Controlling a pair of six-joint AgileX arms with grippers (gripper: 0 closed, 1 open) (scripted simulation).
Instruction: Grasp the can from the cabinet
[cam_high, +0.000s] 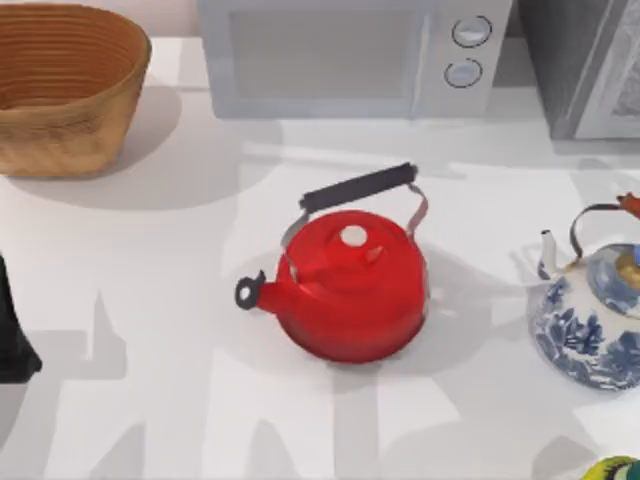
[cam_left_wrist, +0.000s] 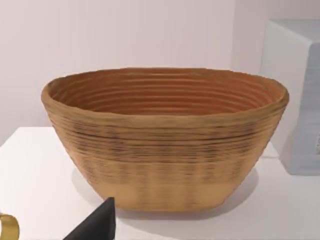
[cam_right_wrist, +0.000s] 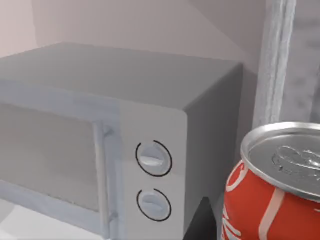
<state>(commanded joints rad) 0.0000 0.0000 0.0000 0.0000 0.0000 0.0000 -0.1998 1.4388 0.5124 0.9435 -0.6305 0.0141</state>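
Note:
The can (cam_right_wrist: 272, 200) is red with white lettering and a silver top, upright and very close in the right wrist view. The can is out of sight in the top view. My right gripper (cam_right_wrist: 265, 232) is shut on it: one dark finger (cam_right_wrist: 201, 222) lies against the can's side, the other is hidden behind the can. My left gripper (cam_high: 14, 350) is parked at the table's left edge, facing the basket.
A red kettle (cam_high: 350, 285) stands mid-table and a blue-and-white kettle (cam_high: 590, 325) at the right. A microwave (cam_high: 350, 55) sits at the back, next to the cabinet. A woven basket (cam_high: 65, 85) is at the back left. A yellow-green and black round thing (cam_high: 612, 468) lies front right.

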